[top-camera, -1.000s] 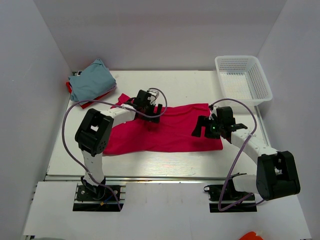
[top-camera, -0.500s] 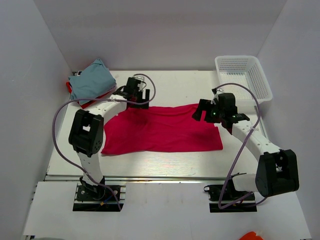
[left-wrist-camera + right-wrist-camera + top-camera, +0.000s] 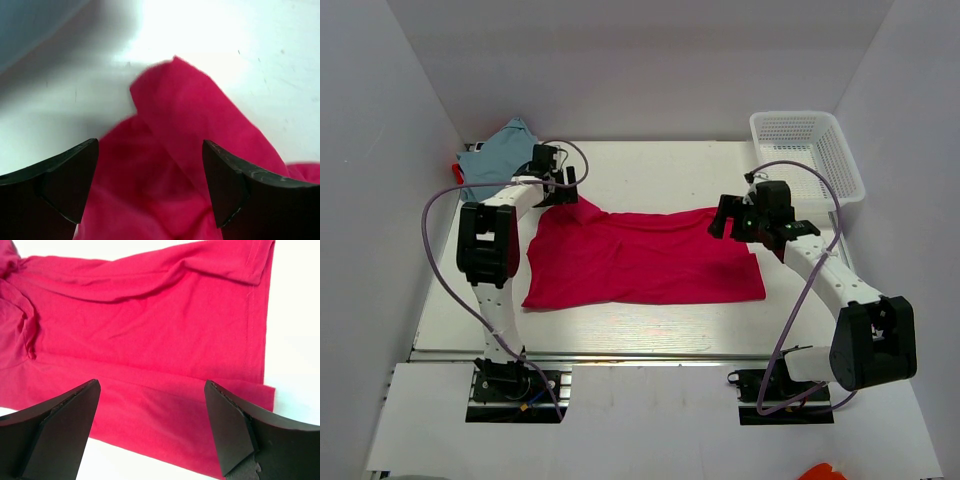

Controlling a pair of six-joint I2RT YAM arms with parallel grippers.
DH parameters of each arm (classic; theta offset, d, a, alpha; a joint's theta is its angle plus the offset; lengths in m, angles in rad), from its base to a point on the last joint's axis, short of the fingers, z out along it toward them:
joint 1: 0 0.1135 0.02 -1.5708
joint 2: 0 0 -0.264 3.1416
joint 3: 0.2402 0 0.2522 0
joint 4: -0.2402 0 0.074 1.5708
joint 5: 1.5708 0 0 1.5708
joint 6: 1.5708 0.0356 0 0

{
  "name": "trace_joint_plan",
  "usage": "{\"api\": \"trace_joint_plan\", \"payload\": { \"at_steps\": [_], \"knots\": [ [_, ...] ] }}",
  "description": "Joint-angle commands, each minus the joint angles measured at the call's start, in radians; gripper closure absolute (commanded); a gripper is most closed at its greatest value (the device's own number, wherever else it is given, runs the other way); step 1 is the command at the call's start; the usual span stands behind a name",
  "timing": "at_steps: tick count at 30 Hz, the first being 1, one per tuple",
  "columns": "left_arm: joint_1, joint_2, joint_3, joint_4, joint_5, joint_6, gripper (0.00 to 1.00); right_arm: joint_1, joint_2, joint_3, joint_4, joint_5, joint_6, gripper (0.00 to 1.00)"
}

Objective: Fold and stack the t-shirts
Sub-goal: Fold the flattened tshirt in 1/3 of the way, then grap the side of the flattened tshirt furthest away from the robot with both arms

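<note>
Magenta-pink t-shirt (image 3: 640, 262) lies spread on the table (image 3: 660, 170), its long axis running left to right; its far-left corner peaks just ahead of the left pincer (image 3: 558, 190), the nearer one, which gapes wide and empty; the right pincer (image 3: 722, 218), likewise wide and empty, hovers over the far-right corner.

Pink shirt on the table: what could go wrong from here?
1. The pink shirt is bunched into a peak at its far left corner, under the open left gripper; folding now would likely trap creases.
2. That corner lies near the blue-grey shirt; a wide grab might snag it.
</note>
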State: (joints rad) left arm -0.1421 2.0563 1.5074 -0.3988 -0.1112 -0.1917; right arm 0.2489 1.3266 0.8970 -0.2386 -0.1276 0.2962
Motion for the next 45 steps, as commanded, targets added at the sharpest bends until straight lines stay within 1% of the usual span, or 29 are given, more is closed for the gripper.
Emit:
{"api": "trace_joint_plan", "payload": {
  "at_steps": [1,3,4,5,6,8,11,12,15,17,19,21,22,23,24,25,27,29,31,35,36,37,38,40,42,43,45],
  "knots": [
    [0.022,0.031,0.095,0.018,0.085,0.044,0.07,-0.002,0.006,0.048,-0.022,0.037,-0.022,0.1],
    [0.022,0.05,0.096,0.018,0.094,0.061,0.1,0.0,0.003,0.049,-0.027,0.046,-0.022,0.1],
    [0.032,0.05,0.096,0.034,0.119,0.061,0.1,-0.002,0.005,0.051,-0.025,0.049,-0.02,0.1],
    [0.032,0.05,0.096,0.044,0.137,0.075,0.13,-0.002,0.003,0.049,-0.027,0.052,-0.02,0.1],
    [0.032,0.06,0.106,0.044,0.168,0.075,0.18,-0.002,0.006,0.054,-0.027,0.063,-0.019,0.1],
    [0.032,0.073,0.106,0.044,0.191,0.087,0.23,-0.002,0.003,0.056,-0.028,0.065,-0.017,0.1],
    [0.032,0.082,0.117,0.032,0.205,0.087,0.28,-0.002,0.01,0.054,-0.03,0.062,-0.009,0.1],
    [0.032,0.082,0.117,0.032,0.205,0.087,0.32,-0.002,0.01,0.054,-0.027,0.059,-0.011,0.1],
    [0.032,0.082,0.117,0.032,0.216,0.087,0.38,-0.003,0.022,0.052,-0.024,0.059,-0.006,0.1],
    [0.032,0.093,0.117,0.032,0.226,0.087,0.51,-0.002,0.031,0.054,-0.024,0.056,0.0,0.1],
    [0.032,0.093,0.137,0.022,0.237,0.101,0.58,-0.003,0.036,0.056,-0.028,0.054,-0.005,0.1],
    [0.032,0.119,0.166,-0.009,0.211,0.101,0.58,-0.005,0.034,0.059,-0.028,0.055,-0.006,0.1],
    [0.032,0.119,0.166,-0.029,0.199,0.101,0.53,0.0,0.036,0.059,-0.03,0.057,-0.005,0.1],
    [0.032,0.119,0.18,-0.029,0.186,0.101,0.53,-0.002,0.034,0.059,-0.028,0.057,-0.005,0.1],
    [0.041,0.119,0.18,-0.041,0.167,0.101,0.49,-0.003,0.034,0.06,-0.03,0.059,-0.006,0.1],
    [0.041,0.119,0.18,-0.041,0.156,0.101,0.41,-0.002,0.037,0.06,-0.03,0.059,-0.008,0.1],
    [0.05,0.119,0.169,-0.041,0.118,0.101,0.33,-0.002,0.039,0.06,-0.027,0.06,-0.014,0.1],
    [0.064,0.119,0.149,-0.041,0.107,0.092,0.3,-0.002,0.043,0.065,-0.031,0.06,-0.012,0.1],
    [0.076,0.119,0.149,-0.041,0.12,0.092,0.3,-0.002,0.049,0.066,-0.027,0.06,-0.012,0.1],
    [0.087,0.13,0.149,-0.015,0.211,0.083,0.31,-0.002,0.066,0.072,-0.033,0.056,-0.015,0.1],
    [0.087,0.139,0.158,-0.015,0.22,0.083,0.35,-0.002,0.066,0.069,-0.031,0.056,-0.017,0.1],
    [0.087,0.139,0.159,-0.015,0.22,0.083,0.35,-0.002,0.074,0.077,-0.031,0.056,-0.016,0.1],
    [0.087,0.148,0.168,-0.015,0.235,0.083,0.39,-0.002,0.074,0.08,-0.033,0.056,-0.015,0.1],
    [0.096,0.157,0.168,-0.005,0.248,0.083,0.43,-0.002,0.079,0.079,-0.028,0.054,-0.017,0.1],
    [0.096,0.157,0.168,-0.005,0.277,0.083,0.51,-0.002,0.082,0.082,-0.033,0.054,-0.019,0.1],
    [0.096,0.157,0.168,0.009,0.277,0.092,0.52,-0.002,0.083,0.083,-0.033,0.052,-0.019,0.1],
    [0.096,0.157,0.168,0.018,0.312,0.092,0.52,-0.002,0.085,0.082,-0.033,0.051,-0.019,0.1]
  ]
}}
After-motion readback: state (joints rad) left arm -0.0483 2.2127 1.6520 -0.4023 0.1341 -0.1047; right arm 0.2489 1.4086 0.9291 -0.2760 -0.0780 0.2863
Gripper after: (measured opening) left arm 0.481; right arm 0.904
